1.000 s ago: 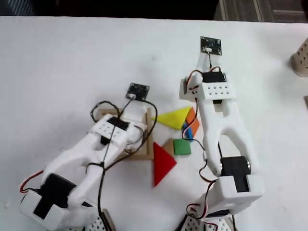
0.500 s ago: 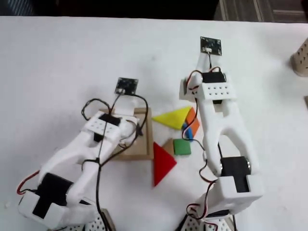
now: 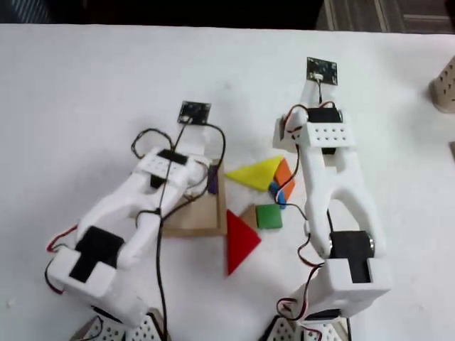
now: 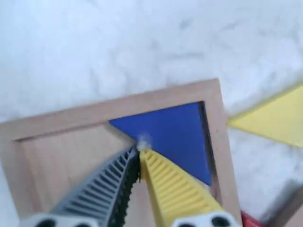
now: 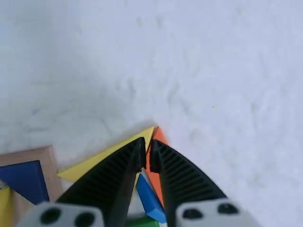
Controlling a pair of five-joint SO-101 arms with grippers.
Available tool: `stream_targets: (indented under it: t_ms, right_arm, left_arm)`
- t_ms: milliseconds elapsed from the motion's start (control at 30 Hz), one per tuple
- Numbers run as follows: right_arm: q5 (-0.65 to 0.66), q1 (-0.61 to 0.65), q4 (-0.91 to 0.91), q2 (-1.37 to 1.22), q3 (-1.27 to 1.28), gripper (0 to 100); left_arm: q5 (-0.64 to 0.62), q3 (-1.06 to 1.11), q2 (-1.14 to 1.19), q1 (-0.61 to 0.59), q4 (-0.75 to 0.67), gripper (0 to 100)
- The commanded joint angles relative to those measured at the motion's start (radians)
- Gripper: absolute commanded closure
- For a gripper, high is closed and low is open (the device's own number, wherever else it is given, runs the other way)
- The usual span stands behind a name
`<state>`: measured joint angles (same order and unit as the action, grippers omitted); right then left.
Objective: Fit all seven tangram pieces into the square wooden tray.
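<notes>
The blue triangle point(image 4: 175, 137) lies flat in one corner of the square wooden tray point(image 4: 118, 106). The pieces appear light, rigid and smooth, so they are best pinched across two straight edges. The left gripper point(image 4: 138, 153), jaws together, touches the triangle's inner point. Just beside the tray lie the yellow triangle point(image 3: 254, 174), orange piece point(image 3: 286, 177), green square point(image 3: 269, 216) and red triangle point(image 3: 240, 240). The right gripper point(image 5: 147, 153), jaws narrow, hovers over the yellow and orange pieces.

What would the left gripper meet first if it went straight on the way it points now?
Probably the blue triangle in the wooden tray; the left gripper has shut tips at that piece's edge, though depth is unclear.
</notes>
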<state>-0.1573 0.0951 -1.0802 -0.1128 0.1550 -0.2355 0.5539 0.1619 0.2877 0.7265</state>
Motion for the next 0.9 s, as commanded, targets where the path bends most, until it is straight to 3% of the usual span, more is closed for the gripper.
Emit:
stream_targets:
  t_ms: [0,333,500,867]
  right_arm:
    - [0.012,-0.012,0.016,0.028,-0.014,98.0]
    - [0.014,-0.013,0.038,0.031,-0.014,98.0]
    - [0.006,-0.015,0.030,0.036,-0.014,98.1]
    - [0.014,-0.004,-0.130,0.182,-0.012,97.8]
  left_arm:
    - [0.002,-0.080,0.027,0.005,0.026,98]
    - [0.006,-0.081,-0.028,0.045,0.054,98]
    - [0.011,-0.072,-0.153,-0.028,0.150,98]
    - [0.011,0.000,-0.259,-0.317,0.147,98]
